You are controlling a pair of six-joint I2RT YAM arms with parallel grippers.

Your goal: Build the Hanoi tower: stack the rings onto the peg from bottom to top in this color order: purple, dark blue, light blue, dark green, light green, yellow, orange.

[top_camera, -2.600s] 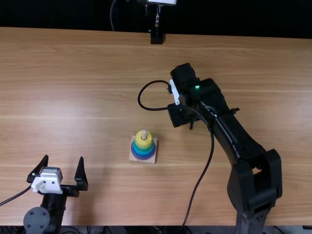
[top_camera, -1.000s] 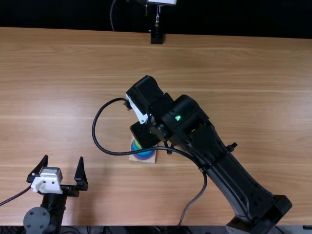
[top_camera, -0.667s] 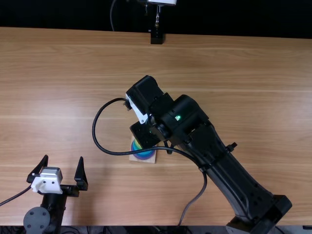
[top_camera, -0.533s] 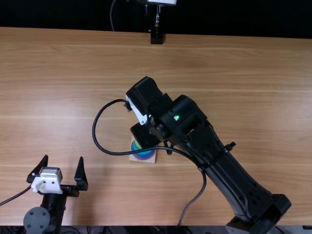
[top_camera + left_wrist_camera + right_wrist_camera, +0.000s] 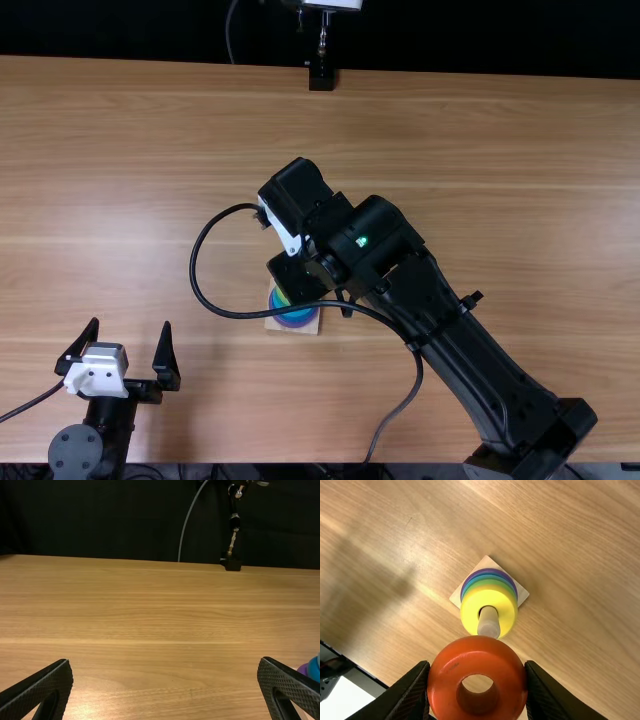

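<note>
Stack (image 5: pixel 294 318) is partly hidden by right end effector (image 5: pixel 296 277) in top view; right wrist view shows orange ring (image 5: pixel 444 680) clamped. Left end effector (image 5: pixel 131 322): fingers apart.

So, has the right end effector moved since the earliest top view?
Yes. The right end effector has moved left and down in the top view, toward the wooden base.

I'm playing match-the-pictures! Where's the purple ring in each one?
Top view: purple ring just below the middle.
Left wrist view: purple ring at the right edge, low down.
Right wrist view: purple ring above the middle.
Shared landmark: a blue ring stacked over it.
</note>
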